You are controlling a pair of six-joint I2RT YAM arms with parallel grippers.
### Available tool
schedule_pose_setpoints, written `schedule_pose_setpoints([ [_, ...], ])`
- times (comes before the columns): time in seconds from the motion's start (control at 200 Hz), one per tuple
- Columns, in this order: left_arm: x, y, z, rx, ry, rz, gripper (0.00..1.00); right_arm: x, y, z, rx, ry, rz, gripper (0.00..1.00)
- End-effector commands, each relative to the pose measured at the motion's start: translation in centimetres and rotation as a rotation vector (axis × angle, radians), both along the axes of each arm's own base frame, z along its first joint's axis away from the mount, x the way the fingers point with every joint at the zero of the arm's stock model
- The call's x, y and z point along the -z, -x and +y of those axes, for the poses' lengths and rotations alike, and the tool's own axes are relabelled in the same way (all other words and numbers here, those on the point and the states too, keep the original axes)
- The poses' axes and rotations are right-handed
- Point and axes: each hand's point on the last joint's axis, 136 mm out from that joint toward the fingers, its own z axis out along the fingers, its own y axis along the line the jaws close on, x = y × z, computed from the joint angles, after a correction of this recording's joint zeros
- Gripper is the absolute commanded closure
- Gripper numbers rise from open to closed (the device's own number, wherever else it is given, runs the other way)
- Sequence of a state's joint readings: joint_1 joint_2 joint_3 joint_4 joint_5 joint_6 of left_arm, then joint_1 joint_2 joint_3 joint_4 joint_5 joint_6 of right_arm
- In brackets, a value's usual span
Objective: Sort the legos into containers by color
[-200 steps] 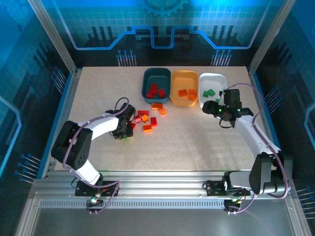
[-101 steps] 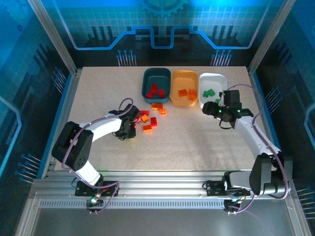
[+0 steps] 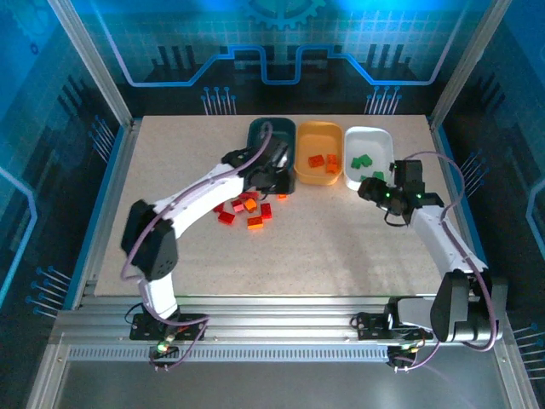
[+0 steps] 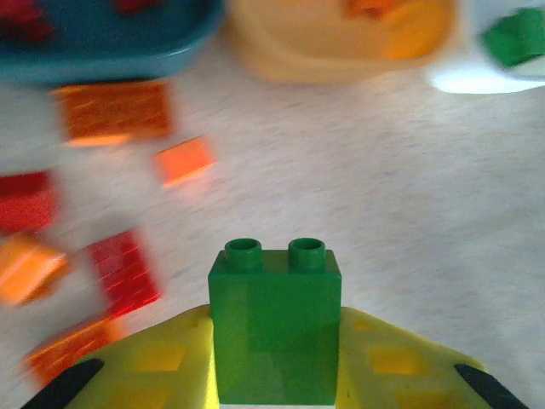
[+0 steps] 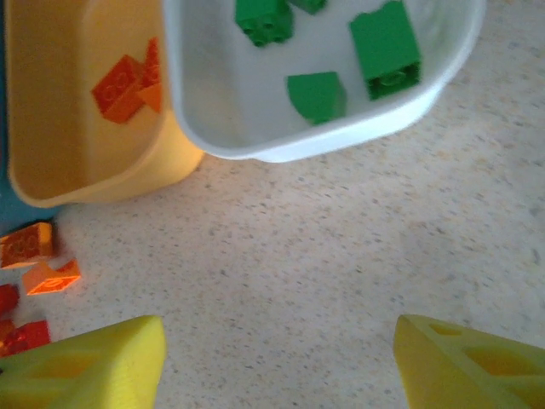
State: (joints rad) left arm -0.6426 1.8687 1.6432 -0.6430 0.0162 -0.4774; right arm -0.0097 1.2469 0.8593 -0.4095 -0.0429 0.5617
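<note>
Left gripper [image 4: 274,379] clenched on a small green studded plastic brick [image 4: 274,324].
Right gripper [image 5: 277,362] hangs released, a shallow white plastic tray [image 5: 255,152] of 4 green bricks [image 5: 385,44] just ahead.

White arm links, black joints, yellow gripper fingers [image 5: 464,362], looping cables.

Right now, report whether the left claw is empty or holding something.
Holding. The left claw is shut on a green lego, which stands upright, studs up, between its yellow fingers.

Green lego [image 4: 274,332] upright — red, orange legos [image 3: 266,210] loose beside trays [image 3: 319,125]
</note>
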Motion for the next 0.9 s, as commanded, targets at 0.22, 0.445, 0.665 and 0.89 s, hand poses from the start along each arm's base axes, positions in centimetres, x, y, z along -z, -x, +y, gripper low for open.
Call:
schedule_pose_setpoints([
  [0.22, -2.1, -5.0, -16.4, 0.323, 0.486, 0.003, 0.74, 0.0, 2.5, -3.0, 0.151, -0.089, -0.044, 0.27],
  [0.445, -0.7, -7.7, -20.7, 0.312, 0.539, -0.033, 0.71, 0.0, 2.6, -3.6, 0.166, -0.137, -0.061, 0.27],
  [0.665, 0.8, -9.1, -21.8, 0.273, 0.577, -0.052, 0.69, 0.0, 2.5, -3.2, 0.15, -0.165, -0.076, 0.27],
  [0.89, 1.7, -10.1, -21.7, 0.246, 0.548, -0.076, 0.64, -0.6, 2.4, -3.0, 0.138, -0.173, -0.097, 0.26],
])
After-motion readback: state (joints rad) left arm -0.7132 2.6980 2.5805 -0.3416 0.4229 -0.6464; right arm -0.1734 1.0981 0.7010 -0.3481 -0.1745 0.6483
